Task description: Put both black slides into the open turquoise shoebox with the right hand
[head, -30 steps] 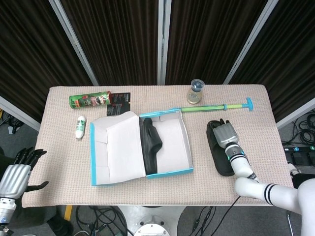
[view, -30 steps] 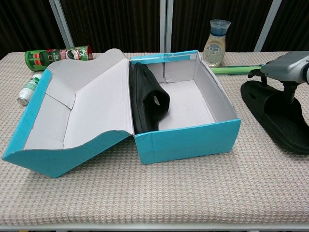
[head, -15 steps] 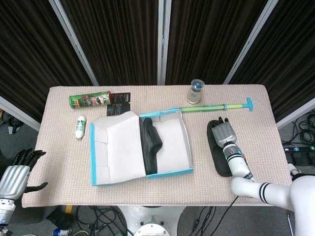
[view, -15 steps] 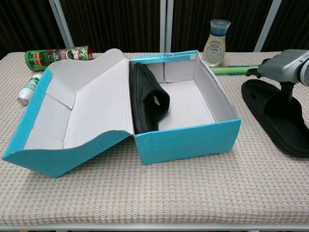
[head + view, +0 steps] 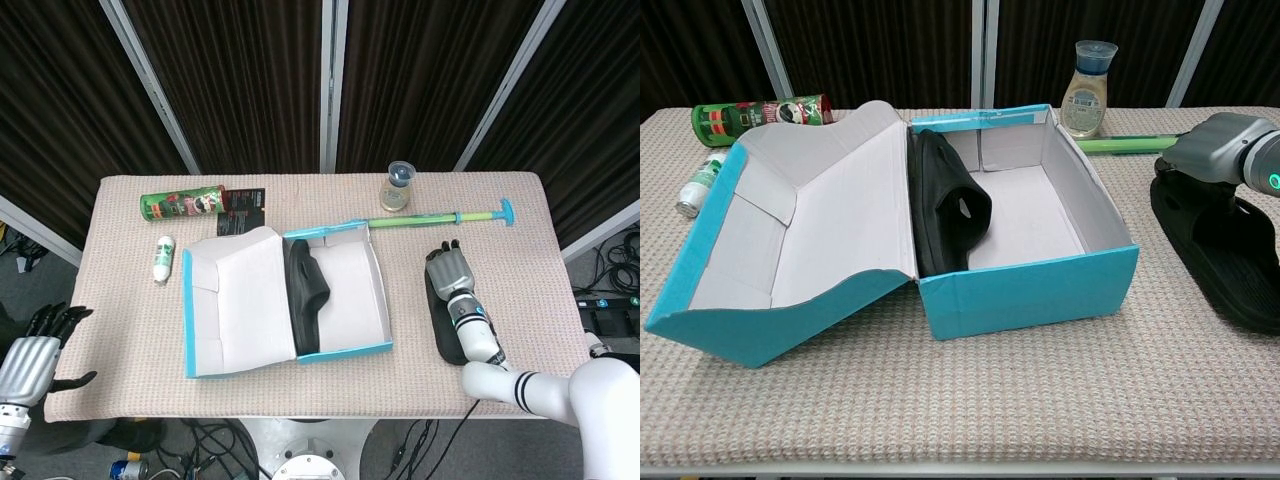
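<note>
1. One black slide (image 5: 306, 296) stands on edge inside the turquoise shoebox (image 5: 340, 352) in the head view; the second slide (image 5: 447, 335) lies on the bench (image 5: 120, 330), the right hand (image 5: 449, 270) over its far end, grip unclear. The left hand (image 5: 30, 358) hangs empty, fingers apart.
2. Chest view: the right hand (image 5: 1220, 150) rests on the second slide (image 5: 1220, 262), right of the shoebox (image 5: 1030, 290).

Right hand's (image 5: 1218, 140) grip on slide (image 5: 1225, 255) unclear

Shoebox (image 5: 1030, 288): turquoise outside, white inside; stood open mid-table, lid folded flat to the left
First slide (image 5: 945, 205): black; stood on edge inside the box, leaning against its left wall
Second slide (image 5: 1225, 258): black; lay flat on the table, right of the box
</note>
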Motion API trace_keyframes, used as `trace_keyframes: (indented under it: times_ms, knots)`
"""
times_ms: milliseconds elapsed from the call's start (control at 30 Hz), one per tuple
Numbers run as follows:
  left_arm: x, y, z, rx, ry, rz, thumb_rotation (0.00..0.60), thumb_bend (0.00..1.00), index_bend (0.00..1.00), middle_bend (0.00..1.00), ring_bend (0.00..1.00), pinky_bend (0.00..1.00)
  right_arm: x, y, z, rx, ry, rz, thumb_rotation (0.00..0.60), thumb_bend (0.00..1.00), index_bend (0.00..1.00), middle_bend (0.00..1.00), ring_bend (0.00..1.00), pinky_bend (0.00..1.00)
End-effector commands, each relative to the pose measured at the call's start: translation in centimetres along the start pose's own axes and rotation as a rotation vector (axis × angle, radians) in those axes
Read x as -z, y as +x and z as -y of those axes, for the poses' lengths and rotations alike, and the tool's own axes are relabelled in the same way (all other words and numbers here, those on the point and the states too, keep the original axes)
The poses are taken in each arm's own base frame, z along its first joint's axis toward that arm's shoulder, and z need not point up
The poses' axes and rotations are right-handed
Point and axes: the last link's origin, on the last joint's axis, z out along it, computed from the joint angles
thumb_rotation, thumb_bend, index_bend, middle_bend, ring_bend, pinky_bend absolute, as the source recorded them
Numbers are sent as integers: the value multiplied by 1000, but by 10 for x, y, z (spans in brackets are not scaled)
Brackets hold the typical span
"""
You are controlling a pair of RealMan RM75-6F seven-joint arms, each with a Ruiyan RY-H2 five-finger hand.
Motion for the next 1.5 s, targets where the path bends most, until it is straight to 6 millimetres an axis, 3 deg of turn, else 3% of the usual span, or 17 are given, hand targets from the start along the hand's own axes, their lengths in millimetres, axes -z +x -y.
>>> trace_keyframes:
  times_ms: [33, 133, 267, 600, 700, 767, 867, 1100, 1500]
  knots:
    - [0, 0, 0, 0, -1, 1, 600, 28, 165, 120, 41, 30, 0, 2, 1, -22, 4, -20, 600, 173, 286, 337, 139, 202]
    - [1, 0, 0, 0, 1, 3, 600, 29, 165, 120, 41, 30, 2, 7, -3, -96, 13, -79, 600, 242, 366, 393, 194, 297]
    - [3, 1, 0, 1, 0, 3, 600, 28, 165, 120, 41, 31, 10, 14, -23, -256, 18, -160, 600, 246, 382, 404, 201, 364]
    - [2, 7, -5, -14, -17, -1, 600, 28, 165, 120, 41, 31, 43, 38, -105, -678, 35, -366, 600, 245, 383, 404, 201, 380]
    - [1, 8, -9, -21, -26, -2, 600, 28, 165, 120, 41, 31, 54, 47, -122, -795, 68, -412, 600, 246, 383, 405, 201, 380]
    - [1, 9, -11, -26, -30, -2, 600, 28, 165, 120, 41, 31, 59, 52, -123, -867, 108, -431, 600, 246, 383, 406, 201, 381]
    - [-1, 10, -12, -26, -33, -4, 600, 28, 165, 120, 41, 30, 62, 60, -112, -985, 187, -437, 600, 246, 383, 406, 201, 387]
    - [0, 11, -12, -30, -36, -6, 600, 28, 165, 120, 41, 31, 54, 86, -54, -1245, 385, -411, 600, 247, 386, 406, 201, 403]
    - [1, 11, -8, -17, -28, -12, 600, 28, 165, 120, 41, 31, 16, 112, 41, -1351, 435, -380, 600, 246, 387, 399, 200, 406]
